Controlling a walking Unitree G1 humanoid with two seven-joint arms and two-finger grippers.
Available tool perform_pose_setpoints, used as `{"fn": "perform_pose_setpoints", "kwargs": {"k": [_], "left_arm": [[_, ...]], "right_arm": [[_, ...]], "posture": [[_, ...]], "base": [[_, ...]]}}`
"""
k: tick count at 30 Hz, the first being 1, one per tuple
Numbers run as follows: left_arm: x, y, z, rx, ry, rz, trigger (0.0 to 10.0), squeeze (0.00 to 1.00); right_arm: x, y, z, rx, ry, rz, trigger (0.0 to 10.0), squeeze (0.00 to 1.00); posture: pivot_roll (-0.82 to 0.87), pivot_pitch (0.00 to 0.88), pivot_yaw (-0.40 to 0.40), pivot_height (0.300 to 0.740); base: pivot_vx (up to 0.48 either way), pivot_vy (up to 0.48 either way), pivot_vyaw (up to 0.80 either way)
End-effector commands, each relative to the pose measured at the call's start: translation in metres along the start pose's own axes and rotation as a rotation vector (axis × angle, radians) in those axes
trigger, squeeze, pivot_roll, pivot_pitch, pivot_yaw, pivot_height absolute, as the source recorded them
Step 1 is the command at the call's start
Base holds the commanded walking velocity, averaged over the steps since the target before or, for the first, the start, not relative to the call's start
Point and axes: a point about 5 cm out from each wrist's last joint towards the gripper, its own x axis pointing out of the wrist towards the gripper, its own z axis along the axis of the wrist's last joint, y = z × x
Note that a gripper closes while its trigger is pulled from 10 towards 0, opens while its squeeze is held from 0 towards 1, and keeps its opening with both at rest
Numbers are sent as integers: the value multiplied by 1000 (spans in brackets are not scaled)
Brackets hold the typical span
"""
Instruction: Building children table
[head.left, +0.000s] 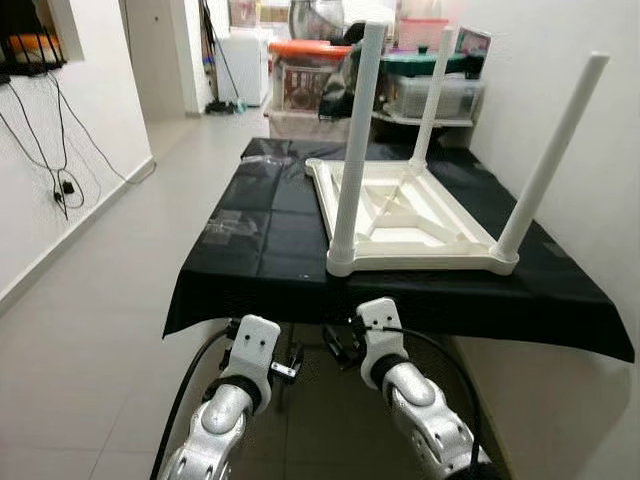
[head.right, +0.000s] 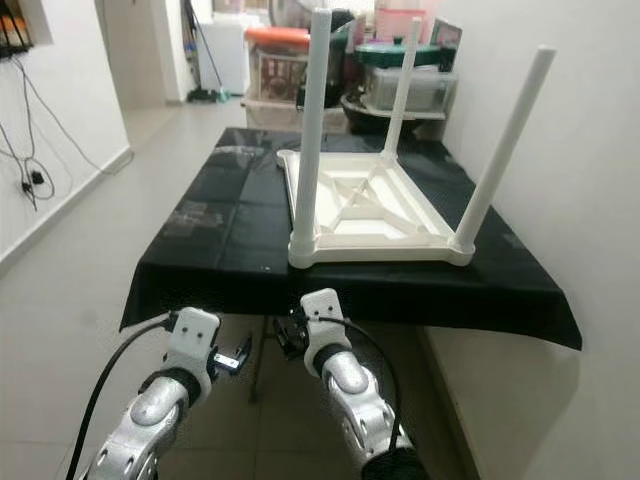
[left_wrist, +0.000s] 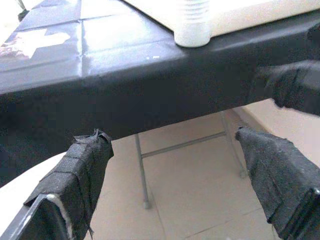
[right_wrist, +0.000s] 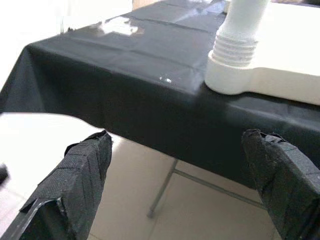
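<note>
Left pincer (left_wrist: 170, 175), right pincer (right_wrist: 180, 180): both low, fingers spread.

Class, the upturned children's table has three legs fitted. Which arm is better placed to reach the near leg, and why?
Right, probably. The right gripper hangs almost directly in front of the near leg; the left gripper hangs further to the left. Both have jaws open, in front of the black-covered table edge.

Two silver jointed arms with white wrist housings, black cables looping along each (thicker on the left). Left gripper (left_wrist: 175, 165) and right gripper (right_wrist: 180, 170): fingers wrapped in frayed black fabric tape.
</note>
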Motion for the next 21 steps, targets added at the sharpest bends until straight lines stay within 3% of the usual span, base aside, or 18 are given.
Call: {"fn": "perform_pose_setpoints", "kwargs": {"k": [1,3,9,18,21], "left_arm": [[3,1,1,-9,-6,4,10000,0],[5,2,1,-13,-6,8,10000,0],[11,4,-2,-25,0,5,10000,0],[15,4,-3,-43,-6,19,10000,0],[15,6,-4,-64,-5,40,10000,0]], "right_arm": [[1,-3,-1,-9,0,-7,10000,0],[3,-4,-1,-10,2,-7,10000,0],[8,-5,-3,-23,13,-9,10000,0],[11,-7,-4,-17,11,2,10000,0],[12,-7,-5,-5,14,12,10000,0]], "posture": [[58,0,-48,740],[59,0,-47,740],[64,0,-48,740],[71,0,-65,740],[73,0,-70,740]], "base": [[0,0,-581],[0,0,-788],[0,0,0],[0,-350,0],[0,0,0]]}}
